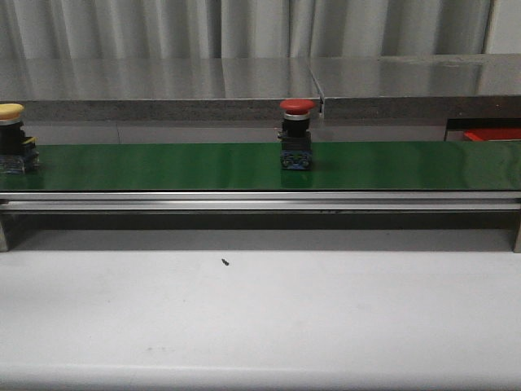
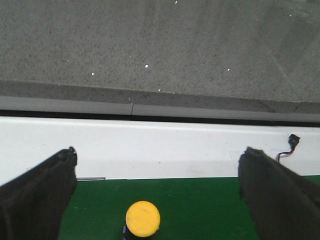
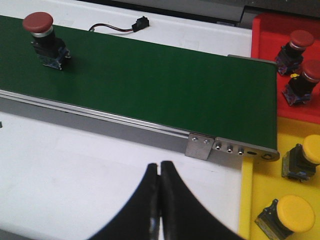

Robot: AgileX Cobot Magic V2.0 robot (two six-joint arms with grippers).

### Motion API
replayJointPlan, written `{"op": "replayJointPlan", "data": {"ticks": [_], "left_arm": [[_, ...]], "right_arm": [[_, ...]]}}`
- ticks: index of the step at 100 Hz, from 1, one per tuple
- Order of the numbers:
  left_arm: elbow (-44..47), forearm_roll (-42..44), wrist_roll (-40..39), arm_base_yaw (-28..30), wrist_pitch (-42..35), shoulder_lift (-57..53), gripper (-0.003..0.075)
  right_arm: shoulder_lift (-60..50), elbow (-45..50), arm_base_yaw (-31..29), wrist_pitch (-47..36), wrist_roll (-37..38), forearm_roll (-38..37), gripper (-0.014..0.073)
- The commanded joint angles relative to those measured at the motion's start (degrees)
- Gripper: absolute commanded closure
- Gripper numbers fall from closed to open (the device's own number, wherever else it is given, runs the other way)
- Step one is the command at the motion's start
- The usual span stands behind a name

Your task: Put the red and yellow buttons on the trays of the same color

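While the red mushroom-head push button (image 1: 296, 133) stands upright near the middle of the long green conveyor belt (image 1: 203, 167), a yellow mushroom-head push button (image 1: 14, 137) stands on the same belt at its far left end, well apart from the red one. In the left wrist view this yellow button (image 2: 142, 218) sits on the green surface between the two black fingers (image 2: 37, 197) of the left gripper (image 2: 160, 192), which are wide apart and do not touch it.

The right gripper (image 3: 160, 192) hangs over the white table (image 3: 75, 165) in front of the belt, and its two black curved fingers are pressed together with nothing between them. From this view the red tray (image 3: 260, 35) lies beside the right end of the belt, with two red-capped buttons (image 3: 296, 46) already standing in it. The yellow tray (image 3: 247, 200) lies just beside the red one, nearer to the robot, and holds two yellow-capped buttons (image 3: 287, 216).

The belt runs in a frame of pale aluminium rail (image 1: 260, 201). Behind it is a grey stone counter (image 1: 244, 81) with a shiny top, and pale grey pleated curtains (image 1: 244, 24) close the room at the back. The white table (image 1: 260, 318) in front has one small dark speck (image 1: 225, 261) on it.
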Motion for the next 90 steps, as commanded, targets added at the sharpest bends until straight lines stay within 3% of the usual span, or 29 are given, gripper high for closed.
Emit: {"op": "replayJointPlan", "data": {"ticks": [1, 17, 29, 47, 64, 83, 90], "left_arm": [[2.17, -3.51, 1.23, -0.15, -1.66, -8.66, 0.0113], [10.28, -3.98, 1.6, -0.15, -1.11, -18.94, 0.0118], [16.51, -5.05, 1.6, -2.26, 0.76, -23.33, 0.017], [26.05, -4.48, 1.6, -6.55, -1.95, -29.55, 0.032], [32.99, -3.65, 1.6, -6.97, -4.74, -37.92, 0.0443], [37.84, -3.65, 1.6, -6.97, -6.89, -43.58, 0.0715], [38.68, -3.65, 1.6, -6.97, -8.76, -44.34, 0.0739]], "right_arm": [[-0.36, -1.4, 0.09, -2.99, -0.51, 0.89, 0.0661], [-0.36, -1.4, 0.09, -2.99, -0.51, 0.89, 0.0661], [-0.36, -1.4, 0.09, -2.99, -0.51, 0.89, 0.0661], [-0.36, -1.4, 0.09, -2.99, -0.51, 0.89, 0.0661], [-0.36, -1.4, 0.09, -2.99, -0.51, 0.94, 0.0661], [-0.36, -1.4, 0.09, -2.99, -0.51, 0.94, 0.0661], [-0.36, -1.4, 0.09, -2.99, -0.51, 0.94, 0.0659]]}}
